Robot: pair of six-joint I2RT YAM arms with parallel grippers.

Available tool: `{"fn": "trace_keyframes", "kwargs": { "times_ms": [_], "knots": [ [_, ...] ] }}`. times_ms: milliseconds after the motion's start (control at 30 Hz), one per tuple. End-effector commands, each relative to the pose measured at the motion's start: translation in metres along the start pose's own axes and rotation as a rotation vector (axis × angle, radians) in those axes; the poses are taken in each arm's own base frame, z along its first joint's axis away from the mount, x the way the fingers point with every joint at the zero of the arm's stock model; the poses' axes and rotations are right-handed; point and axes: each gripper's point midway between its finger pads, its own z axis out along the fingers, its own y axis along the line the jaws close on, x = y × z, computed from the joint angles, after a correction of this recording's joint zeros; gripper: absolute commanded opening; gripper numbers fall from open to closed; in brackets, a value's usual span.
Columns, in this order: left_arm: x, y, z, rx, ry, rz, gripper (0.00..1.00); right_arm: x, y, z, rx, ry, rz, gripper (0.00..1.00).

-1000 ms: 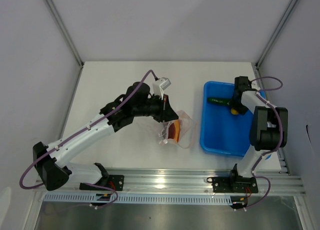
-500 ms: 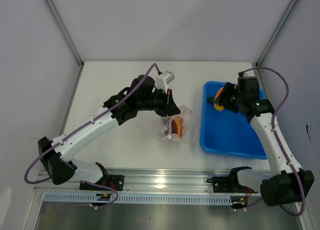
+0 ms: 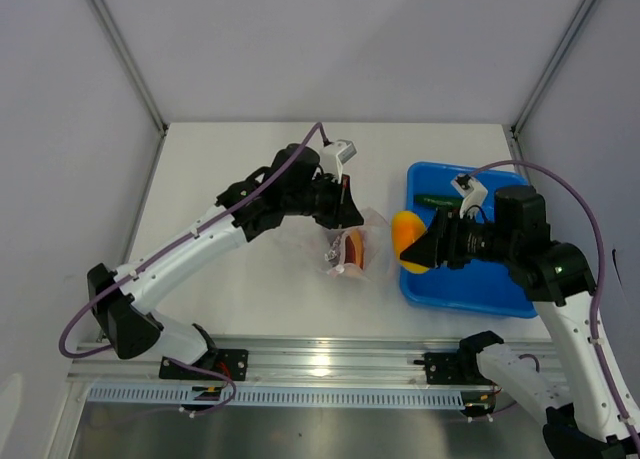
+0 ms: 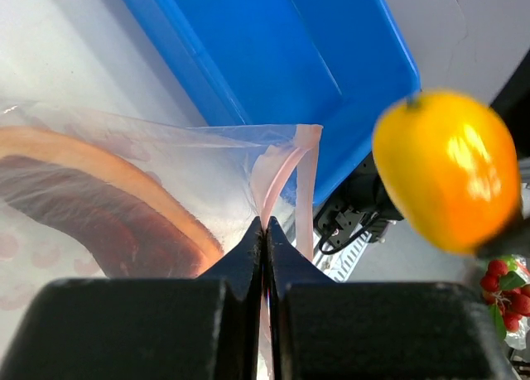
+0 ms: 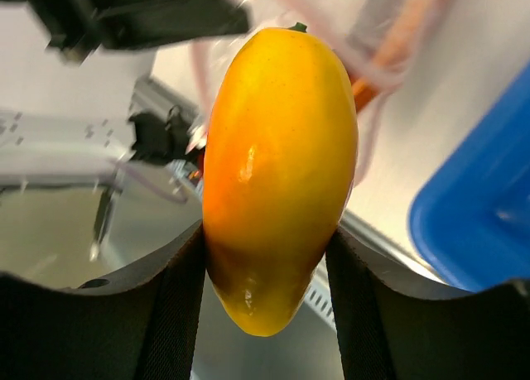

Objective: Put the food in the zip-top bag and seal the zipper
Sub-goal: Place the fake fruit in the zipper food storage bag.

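Note:
My left gripper [image 3: 345,217] [image 4: 265,227] is shut on the pink zipper strip [image 4: 281,161] of the clear zip-top bag [image 3: 355,254] [image 4: 157,161] and holds its edge up off the table. The red-brown piece [image 3: 352,249] [image 4: 99,206] lies inside the bag. My right gripper [image 3: 415,249] [image 5: 273,272] is shut on the yellow-orange piece [image 3: 407,236] [image 5: 277,165], also in the left wrist view [image 4: 447,169], held in the air just right of the bag's mouth. The dark-green cucumber [image 3: 437,200] lies in the blue tray [image 3: 460,289].
The blue tray's left wall [image 4: 199,65] stands close to the right of the bag. A metal rail [image 3: 330,364] runs along the table's near edge. Frame posts stand at the back corners.
My right arm lifted the yellow-orange piece out of the tray and carried it left to the bag's mouth. My left gripper shifted slightly right, holding the bag's edge up.

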Motion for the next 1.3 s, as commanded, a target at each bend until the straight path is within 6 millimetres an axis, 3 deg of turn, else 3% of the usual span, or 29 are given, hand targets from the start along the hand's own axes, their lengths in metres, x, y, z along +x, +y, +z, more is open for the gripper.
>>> {"fn": "trace_keyframes", "kwargs": {
  "times_ms": [0,267,700,900,1000,1133,1267],
  "knots": [
    [-0.021,-0.013,-0.008,0.019,-0.052,0.037,0.01,0.019,0.031,-0.007,-0.162,0.1,-0.014,0.07],
    [-0.024,-0.014,-0.009,0.021,-0.051,0.046,0.01,0.051,0.041,0.018,-0.191,0.256,-0.065,0.08],
    [-0.011,-0.02,-0.025,0.061,-0.054,0.045,0.01,0.021,0.011,0.084,-0.001,0.245,0.004,0.14],
    [-0.005,-0.02,-0.026,0.071,-0.053,0.027,0.01,0.001,0.003,0.097,0.1,0.205,-0.014,0.21],
    [-0.006,-0.021,-0.026,0.078,-0.061,0.024,0.01,-0.002,0.002,0.1,0.115,0.196,-0.025,0.33],
    [-0.006,-0.025,-0.028,0.093,-0.059,0.023,0.01,-0.003,0.001,0.105,0.139,0.198,-0.034,0.6],
    [-0.007,-0.024,-0.029,0.085,-0.067,0.023,0.0,-0.005,0.005,0.103,0.13,0.185,-0.045,0.71]
  ]
}}
